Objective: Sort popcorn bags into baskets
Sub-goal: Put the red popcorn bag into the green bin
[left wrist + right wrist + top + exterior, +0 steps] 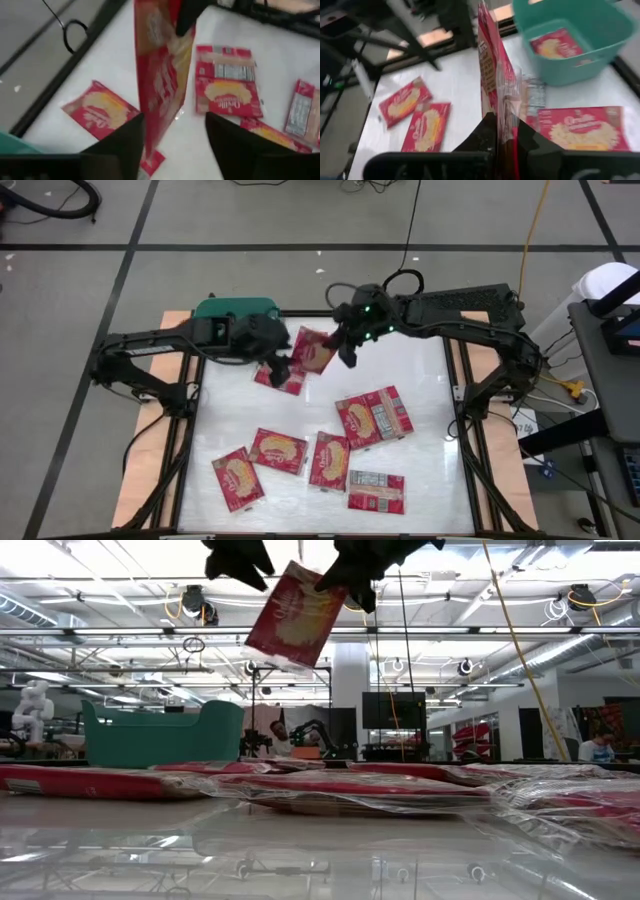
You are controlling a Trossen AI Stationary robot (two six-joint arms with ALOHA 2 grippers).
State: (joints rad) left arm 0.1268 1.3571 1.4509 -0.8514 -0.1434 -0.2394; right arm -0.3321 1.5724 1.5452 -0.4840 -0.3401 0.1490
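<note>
High view: the right gripper is clenched on a flat red popcorn bag, lifted near the bench's far edge. Left wrist view: the left gripper is half open and opening, the bag between its fingers. Right wrist view: the teal plastic basket holds one packet.

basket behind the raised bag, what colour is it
Teal-green, plain all over. The basket shows best in the right wrist view, with one red popcorn bag lying inside.

My table was a white top in a dark frame. On it lay eight popcorn bags, flat and scattered. The teal basket sat at its far left corner.
</note>
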